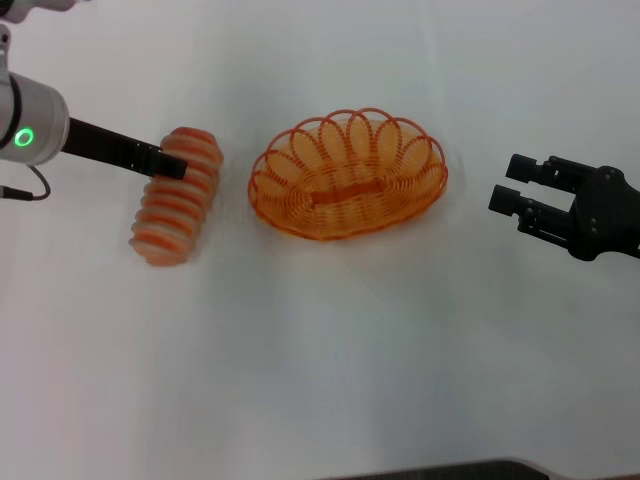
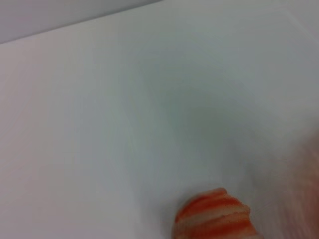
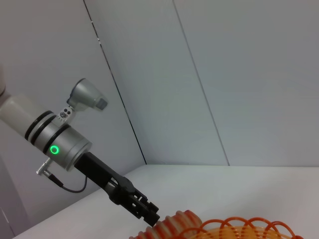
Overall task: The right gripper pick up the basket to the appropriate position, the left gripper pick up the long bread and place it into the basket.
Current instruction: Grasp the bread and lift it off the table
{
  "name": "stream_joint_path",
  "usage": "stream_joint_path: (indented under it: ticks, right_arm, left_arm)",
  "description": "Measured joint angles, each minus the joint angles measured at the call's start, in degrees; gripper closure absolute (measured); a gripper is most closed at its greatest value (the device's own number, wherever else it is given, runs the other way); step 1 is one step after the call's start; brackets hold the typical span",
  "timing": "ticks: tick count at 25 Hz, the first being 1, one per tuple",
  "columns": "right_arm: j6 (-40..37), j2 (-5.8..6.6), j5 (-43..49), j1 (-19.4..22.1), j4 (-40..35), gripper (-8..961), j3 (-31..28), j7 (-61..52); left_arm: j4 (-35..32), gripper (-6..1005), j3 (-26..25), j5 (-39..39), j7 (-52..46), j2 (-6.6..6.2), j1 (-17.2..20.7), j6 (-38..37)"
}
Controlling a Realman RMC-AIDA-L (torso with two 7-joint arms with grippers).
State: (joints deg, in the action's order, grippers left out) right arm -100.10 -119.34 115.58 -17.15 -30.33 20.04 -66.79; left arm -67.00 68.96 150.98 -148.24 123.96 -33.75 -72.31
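Left gripper [image 1: 172,165] is in at the upper left of the head view, reaching from the silver-white arm with the green light, its black tip right on the upper part of the long bread [image 1: 177,197]. Whether the fingers have actually closed on the loaf, I cannot tell. The bread lies on the white table [image 1: 320,360], tilted, left of centre, just beside the basket [image 1: 347,174] but apart from it. The basket sits at upper centre, upright, nothing in it. Over at the right edge, the right gripper [image 1: 515,194] hangs with its two fingers spread apart, holding nothing, well clear of the basket's right rim. In the right wrist view, the left gripper [image 3: 144,211] meets the ribbed loaf [image 3: 172,226] at the bottom edge, basket loops [image 3: 249,228] alongside.
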Motion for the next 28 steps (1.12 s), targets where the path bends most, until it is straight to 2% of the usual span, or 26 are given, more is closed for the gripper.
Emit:
stream_joint_path:
  ticks: [14,25,28]
  right_arm:
    - [0.0,-0.01,0.0,-0.7,0.0,370,0.0,-0.1]
    - [0.3,-0.01,0.0,-1.0,0.0,370,0.0,-0.4]
    - [0.4,-0.01,0.0,-1.0,0.0,370,0.0,-0.4]
  left_arm:
    - [6.8,415,0.2,0.5,0.1,-0.2,-1.8,2.4]
    - [7.6,462,0.0,0.5,0.7,-0.22,-2.3,2.1]
    - [7.6,548,-0.2,0.3,0.7,-0.22,-2.3,2.1]
